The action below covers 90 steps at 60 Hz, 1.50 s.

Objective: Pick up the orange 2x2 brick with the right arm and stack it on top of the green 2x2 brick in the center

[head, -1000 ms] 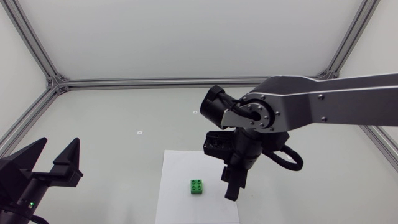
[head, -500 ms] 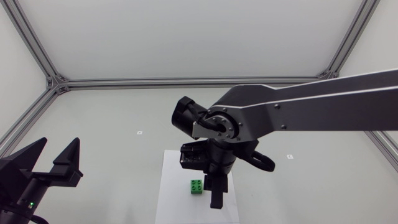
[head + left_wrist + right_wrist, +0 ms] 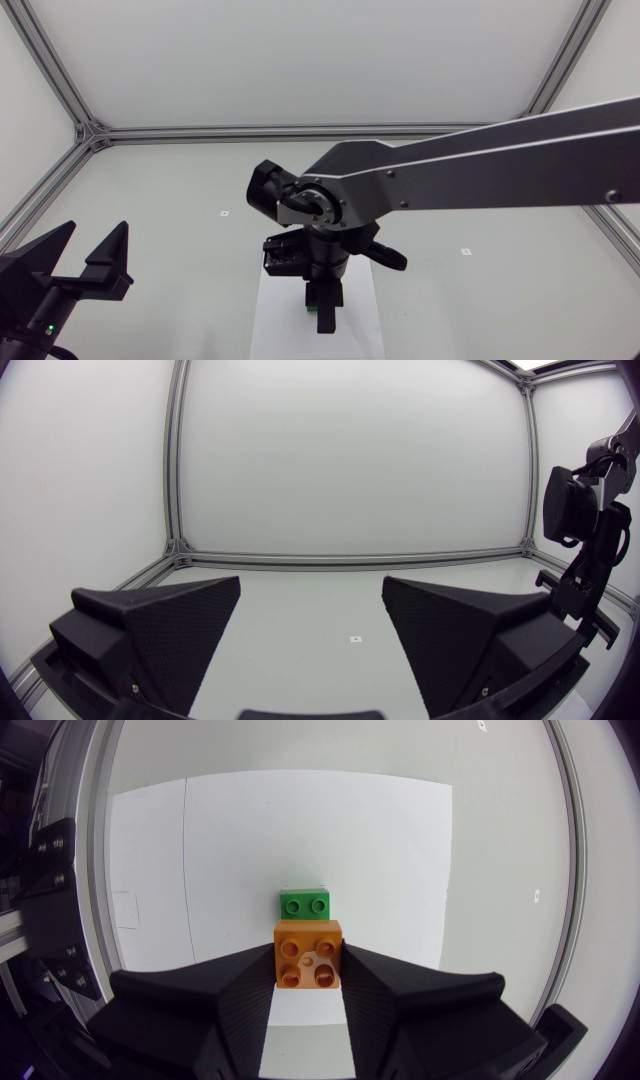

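Observation:
In the right wrist view my right gripper (image 3: 308,982) is shut on the orange 2x2 brick (image 3: 308,953), studs facing the camera. The green 2x2 brick (image 3: 305,904) lies on the white sheet (image 3: 300,820) just ahead of the orange one, and the orange brick overlaps its near edge. From above, the right arm comes in from the right and past the middle. Its gripper (image 3: 324,314) points down over the sheet (image 3: 275,320) and hides nearly all of the green brick (image 3: 311,312). My left gripper (image 3: 85,262) stands open at the left edge, nothing between its fingers (image 3: 160,630).
Aluminium frame rails (image 3: 250,131) run along the table's far and side edges. Small marks (image 3: 225,213) dot the bare tabletop. My right arm (image 3: 585,560) shows beside the left gripper's view, well apart from it.
My right arm has swung leftward across the sheet with the orange brick. Its gripper now sits over the green brick, which was plainly visible before. The left arm has not moved.

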Motion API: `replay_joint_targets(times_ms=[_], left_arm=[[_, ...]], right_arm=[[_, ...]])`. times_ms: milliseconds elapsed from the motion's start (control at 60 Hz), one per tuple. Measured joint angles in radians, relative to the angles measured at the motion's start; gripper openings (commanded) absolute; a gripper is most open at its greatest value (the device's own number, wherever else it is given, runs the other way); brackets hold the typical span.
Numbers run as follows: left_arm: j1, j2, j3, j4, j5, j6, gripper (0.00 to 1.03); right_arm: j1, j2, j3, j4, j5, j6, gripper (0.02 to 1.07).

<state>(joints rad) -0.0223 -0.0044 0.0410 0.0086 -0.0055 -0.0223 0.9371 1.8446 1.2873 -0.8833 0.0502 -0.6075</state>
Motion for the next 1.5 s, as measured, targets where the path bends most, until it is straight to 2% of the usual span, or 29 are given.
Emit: replay_joint_targets(times_ms=[1500], left_arm=[[0.000, 0.000, 0.000, 0.000, 0.000, 0.000, 0.99]], right_arm=[[0.004, 0.072, 0.016, 0.046, -0.020, -0.007, 0.15]])
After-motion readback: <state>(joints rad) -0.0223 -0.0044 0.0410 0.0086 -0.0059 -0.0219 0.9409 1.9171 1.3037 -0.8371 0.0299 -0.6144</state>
